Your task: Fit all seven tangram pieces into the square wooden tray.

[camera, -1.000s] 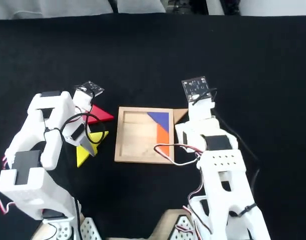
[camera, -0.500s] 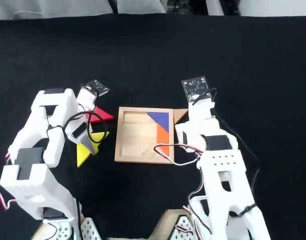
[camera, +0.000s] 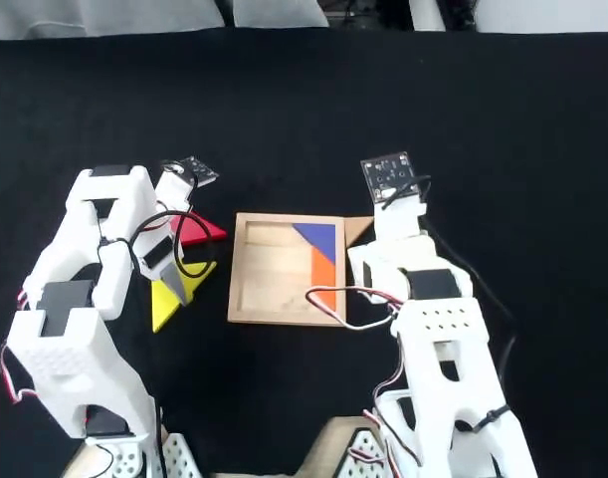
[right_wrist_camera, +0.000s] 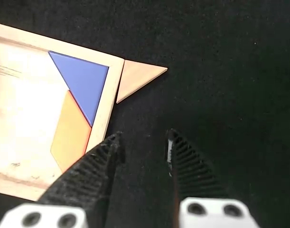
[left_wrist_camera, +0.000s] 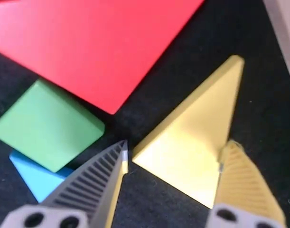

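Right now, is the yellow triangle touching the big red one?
Apart. The left wrist view shows a strip of black cloth between the yellow triangle and the red triangle.

So the right tool [right_wrist_camera: 144,137] hangs over the black bench [right_wrist_camera: 220,71], its two ribbed fingers [right_wrist_camera: 187,161] a little apart, just beside the tray [right_wrist_camera: 107,99] and its light wooden rim. Inside the tray, a blue triangle [right_wrist_camera: 83,80] sits tight in the corner, and an orange piece [right_wrist_camera: 71,130] lies right against its slanted edge, along the same rim. Outside that corner, a tan triangle [right_wrist_camera: 135,78] lies flat on the bench, touching the rim with its point aimed away from the tray.
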`<action>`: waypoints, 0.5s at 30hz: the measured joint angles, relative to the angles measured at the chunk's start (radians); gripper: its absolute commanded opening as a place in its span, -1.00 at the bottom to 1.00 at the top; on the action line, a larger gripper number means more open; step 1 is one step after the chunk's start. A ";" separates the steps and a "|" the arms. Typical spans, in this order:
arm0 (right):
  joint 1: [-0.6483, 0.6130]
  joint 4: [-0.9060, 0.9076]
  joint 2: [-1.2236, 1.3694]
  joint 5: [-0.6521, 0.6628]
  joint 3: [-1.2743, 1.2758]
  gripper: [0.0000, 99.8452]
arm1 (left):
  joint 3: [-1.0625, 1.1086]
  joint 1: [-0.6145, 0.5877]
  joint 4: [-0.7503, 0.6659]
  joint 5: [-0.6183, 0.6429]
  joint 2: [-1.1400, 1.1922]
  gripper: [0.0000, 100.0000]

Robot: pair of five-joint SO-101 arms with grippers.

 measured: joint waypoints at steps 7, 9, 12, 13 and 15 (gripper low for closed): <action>0.000 0.000 0.000 0.000 0.000 -0.69 | 0.002 0.006 0.002 -0.006 0.000 -0.64; 0.000 0.000 0.000 0.000 0.000 -0.69 | 0.002 0.006 0.005 -0.006 -0.002 -0.64; 0.000 0.000 0.000 0.000 0.000 -0.69 | 0.005 0.005 0.005 -0.006 -0.028 -0.64; 0.000 0.000 0.000 0.000 0.000 -0.69 | 0.009 0.005 0.003 -0.006 -0.040 -0.65; 0.000 0.000 0.000 0.000 0.000 -0.69 | 0.038 0.014 -0.009 -0.006 -0.080 -0.65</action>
